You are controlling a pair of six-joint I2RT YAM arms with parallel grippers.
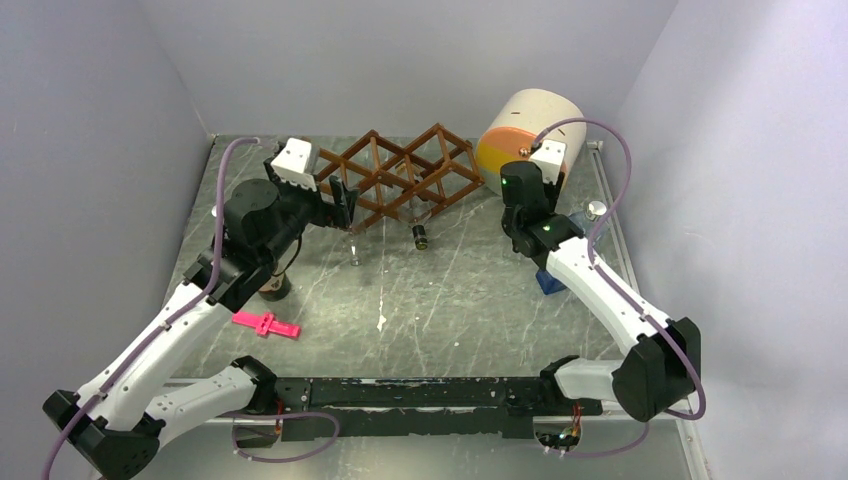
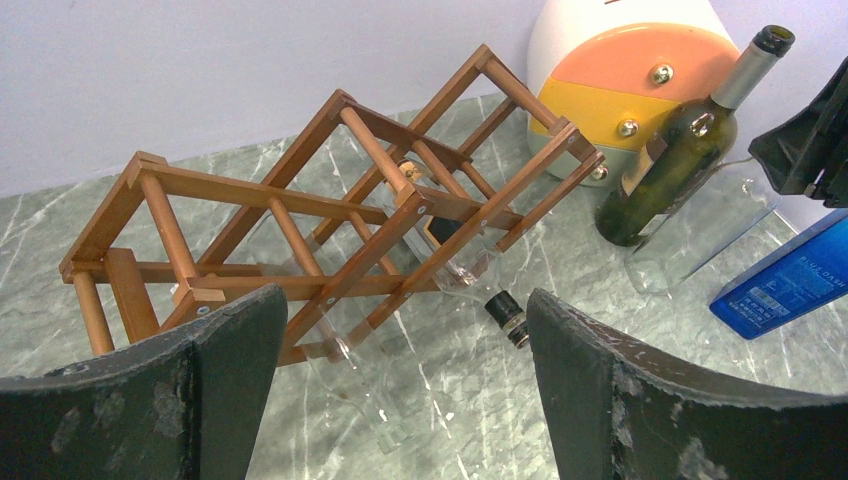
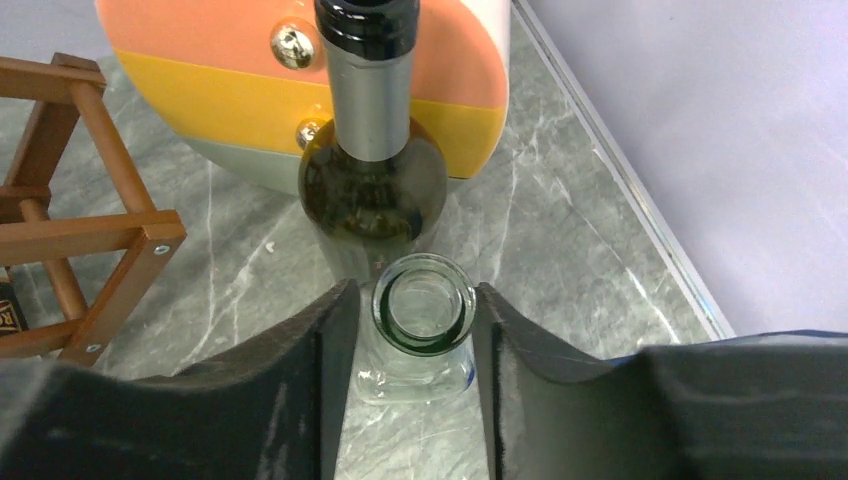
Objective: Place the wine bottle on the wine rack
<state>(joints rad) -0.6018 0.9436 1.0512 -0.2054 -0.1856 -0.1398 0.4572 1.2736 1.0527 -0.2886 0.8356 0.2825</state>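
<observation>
Grey marbled tabletop [image 1: 470,290] carries everything. R pincer [image 3: 415,295] is part open around the neck of the clear glass wine bottle [image 3: 422,310], which stands right of the reddish-brown wooden lattice wine rack [image 1: 400,180], as does a dark green glass bottle [image 3: 372,190]. L pincer [image 2: 402,298] is spread wide, holding nothing, facing the rack's front. Risks: smooth neck may slip or swing once tipped, or the lift knocks the green bottle over. Clear bottle's long axis is vertical, mouth up, while the rack's cells run horizontal.
</observation>
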